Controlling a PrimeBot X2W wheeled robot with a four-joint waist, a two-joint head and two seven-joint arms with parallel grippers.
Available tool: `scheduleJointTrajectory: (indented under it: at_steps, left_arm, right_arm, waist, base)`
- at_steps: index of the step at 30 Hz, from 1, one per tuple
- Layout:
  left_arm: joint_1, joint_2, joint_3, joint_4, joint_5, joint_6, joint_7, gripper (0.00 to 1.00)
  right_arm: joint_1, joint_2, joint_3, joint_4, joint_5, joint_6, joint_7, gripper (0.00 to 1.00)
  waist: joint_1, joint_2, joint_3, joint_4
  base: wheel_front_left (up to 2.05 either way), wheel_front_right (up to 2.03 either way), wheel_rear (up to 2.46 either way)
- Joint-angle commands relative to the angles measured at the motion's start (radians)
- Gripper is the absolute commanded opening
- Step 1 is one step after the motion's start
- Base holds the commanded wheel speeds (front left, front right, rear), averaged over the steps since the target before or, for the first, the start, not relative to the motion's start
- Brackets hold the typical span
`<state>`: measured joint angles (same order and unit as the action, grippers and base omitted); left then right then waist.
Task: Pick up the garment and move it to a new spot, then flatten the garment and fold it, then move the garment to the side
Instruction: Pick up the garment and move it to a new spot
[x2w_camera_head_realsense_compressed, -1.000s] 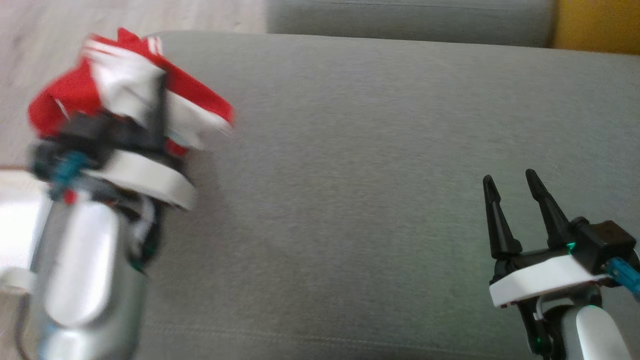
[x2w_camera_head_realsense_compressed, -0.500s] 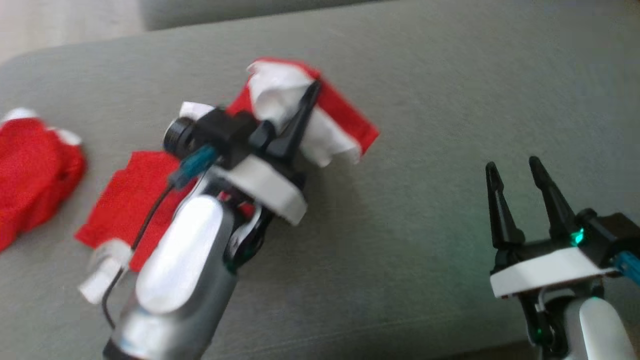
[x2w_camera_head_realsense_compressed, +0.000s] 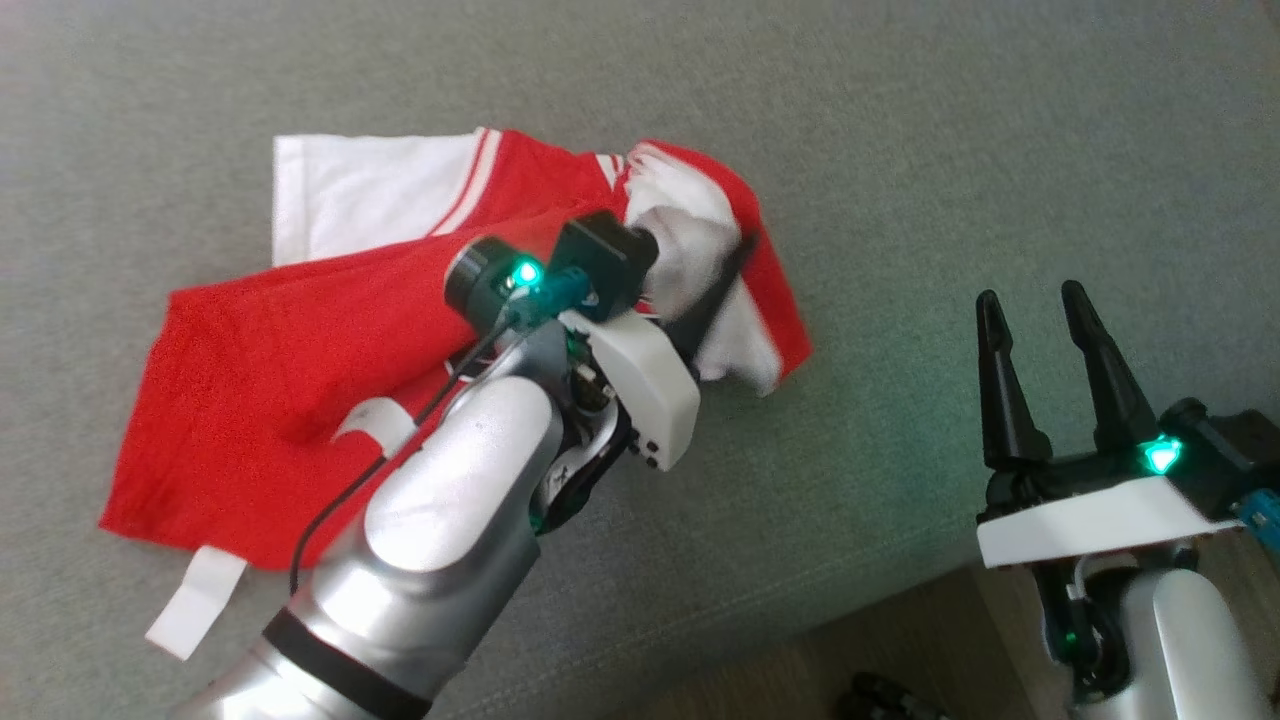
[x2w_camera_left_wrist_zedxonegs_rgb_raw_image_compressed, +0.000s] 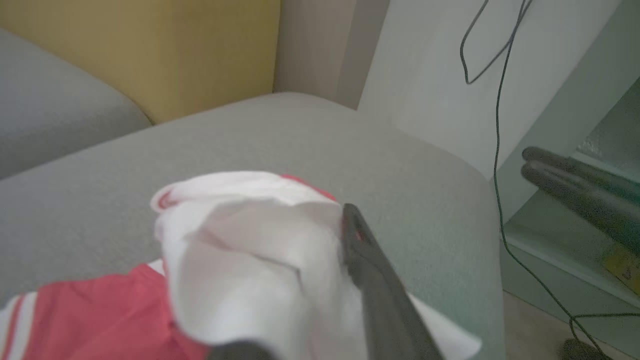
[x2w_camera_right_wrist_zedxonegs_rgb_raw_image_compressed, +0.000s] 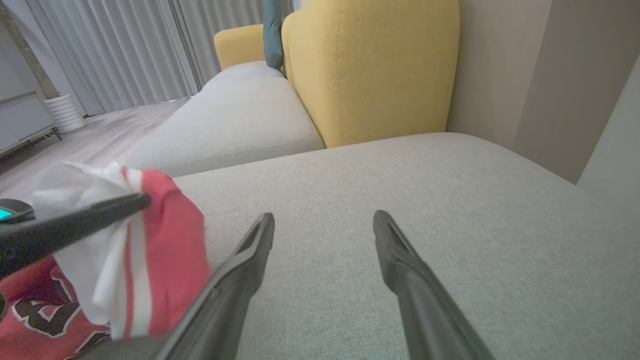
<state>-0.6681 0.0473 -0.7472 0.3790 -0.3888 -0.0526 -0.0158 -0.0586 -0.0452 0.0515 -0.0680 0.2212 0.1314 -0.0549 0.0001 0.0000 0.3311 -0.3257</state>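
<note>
The garment (x2w_camera_head_realsense_compressed: 300, 370) is a red shirt with white sleeves, lying mostly spread on the grey cushion (x2w_camera_head_realsense_compressed: 900, 150). Its right end is bunched and lifted off the cushion at my left gripper (x2w_camera_head_realsense_compressed: 715, 255). One dark finger (x2w_camera_left_wrist_zedxonegs_rgb_raw_image_compressed: 370, 280) presses the white bunch (x2w_camera_left_wrist_zedxonegs_rgb_raw_image_compressed: 240, 260); the other finger is buried in the cloth. From the right wrist, that finger (x2w_camera_right_wrist_zedxonegs_rgb_raw_image_compressed: 75, 220) shows with the garment (x2w_camera_right_wrist_zedxonegs_rgb_raw_image_compressed: 165, 260) hanging from it. My right gripper (x2w_camera_head_realsense_compressed: 1030, 300) stands open to the right, a short way from the cloth, with nothing between its fingers (x2w_camera_right_wrist_zedxonegs_rgb_raw_image_compressed: 325, 220).
The cushion's front edge runs across the lower right, with wooden floor (x2w_camera_head_realsense_compressed: 850, 650) below it. A yellow backrest (x2w_camera_right_wrist_zedxonegs_rgb_raw_image_compressed: 370, 70) stands behind the cushion. A thin cable (x2w_camera_left_wrist_zedxonegs_rgb_raw_image_compressed: 495, 100) hangs down the pale wall at the right end, beside a low shelf (x2w_camera_left_wrist_zedxonegs_rgb_raw_image_compressed: 565, 250).
The head camera has swung, so the whole picture shifted. The garment was bunched at my left gripper; now most of it lies spread on the cushion. The right gripper has stayed open.
</note>
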Motion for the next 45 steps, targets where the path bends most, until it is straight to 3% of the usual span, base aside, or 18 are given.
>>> scheduleJointTrajectory:
  at_steps: [1,12,17,26,31,38,45]
  left_arm:
    - [-0.049,0.003,0.013,-0.008,-0.004,0.006,-0.007,1.00]
    - [0.017,0.034,-0.041,0.026,0.026,0.024,-0.110,1.00]
    - [0.112,0.102,0.011,-0.050,0.028,0.097,-0.201,1.00]
    - [0.253,0.204,0.203,-0.137,-0.009,0.237,-0.244,1.00]
    - [0.338,0.255,0.310,-0.199,0.003,0.279,-0.245,1.00]
    - [0.470,0.297,0.409,-0.285,0.016,0.254,-0.246,1.00]
    - [0.557,0.301,0.425,-0.299,0.016,0.218,-0.246,1.00]
  right_arm:
    - [-0.034,-0.005,0.019,-0.022,0.011,-0.001,-0.016,1.00]
    - [-0.046,-0.005,0.010,0.030,0.003,-0.001,-0.033,1.00]
    - [-0.032,-0.005,-0.003,0.030,-0.024,-0.001,-0.007,1.00]
    - [-0.001,-0.005,-0.023,0.001,-0.071,-0.001,0.049,1.00]
    - [0.015,-0.005,-0.032,-0.003,-0.091,-0.001,0.072,1.00]
    - [0.050,-0.005,-0.040,-0.009,-0.113,-0.001,0.092,1.00]
    - [0.103,-0.005,-0.038,-0.017,-0.121,-0.001,0.111,1.00]
  waist:
    - [-0.0001,0.0000,0.031,-0.023]
    - [-0.0001,0.0000,-0.024,0.049]
    - [-0.0001,0.0000,-0.089,0.129]
    - [-0.0001,0.0000,-0.164,0.247]
    - [-0.0001,0.0000,-0.197,0.285]
    - [-0.0001,0.0000,-0.242,0.301]
    - [-0.0001,0.0000,-0.290,0.295]
  base:
    - [0.00,0.00,0.00]
    - [0.00,0.00,0.00]
    - [0.00,0.00,0.00]
    - [0.00,0.00,0.00]
    - [0.00,0.00,0.00]
    - [0.00,0.00,0.00]
    - [0.00,0.00,0.00]
